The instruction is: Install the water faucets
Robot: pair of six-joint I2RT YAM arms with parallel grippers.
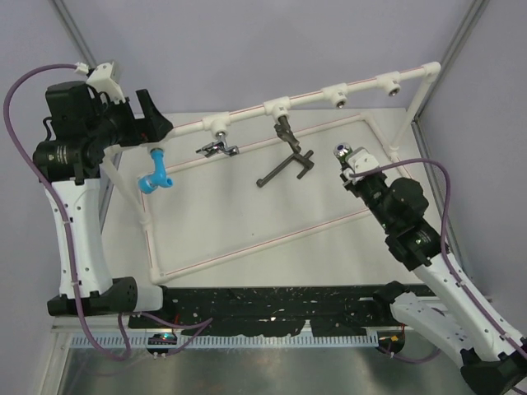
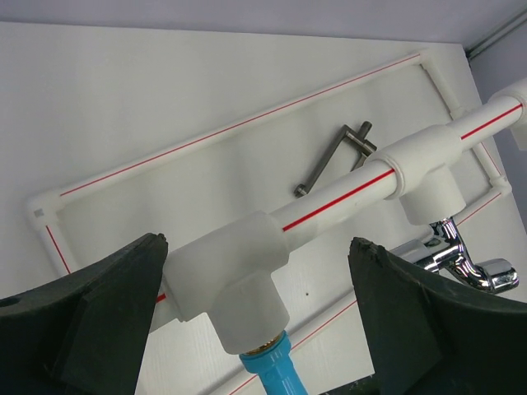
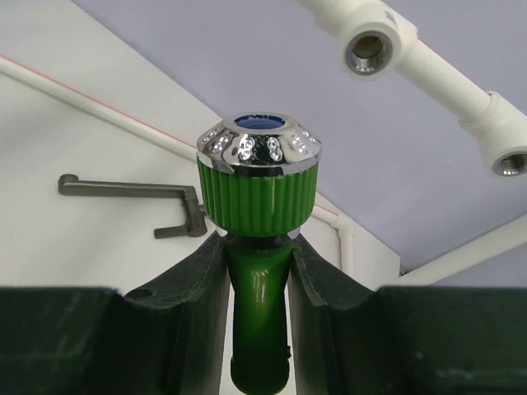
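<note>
My right gripper [image 1: 356, 169] [image 3: 257, 247] is shut on the green faucet [image 1: 342, 152] [image 3: 259, 206] just below its ribbed, chrome-capped knob, holding it upright above the right of the table. My left gripper [image 1: 155, 122] [image 2: 257, 251] is open, one finger on each side of the leftmost tee socket [image 2: 235, 276] without touching it. The blue faucet [image 1: 155, 174] [image 2: 276, 370] hangs screwed into that socket. The chrome faucet [image 1: 216, 148] [image 2: 461, 259] hangs from the second tee. The dark bronze faucet [image 1: 286, 132] hangs from the third. The T-handled faucet [image 1: 284, 169] [image 2: 338, 156] [image 3: 140, 193] lies on the table.
The white pipe frame [image 1: 247, 115] crosses the back on its raised rail, and its red-striped base loop [image 1: 263, 239] lies on the table. Two brass-ringed tee sockets [image 1: 336, 92] [image 1: 391, 82] on the right hold nothing; they show up and to the right in the right wrist view [image 3: 368, 51] [image 3: 510, 162].
</note>
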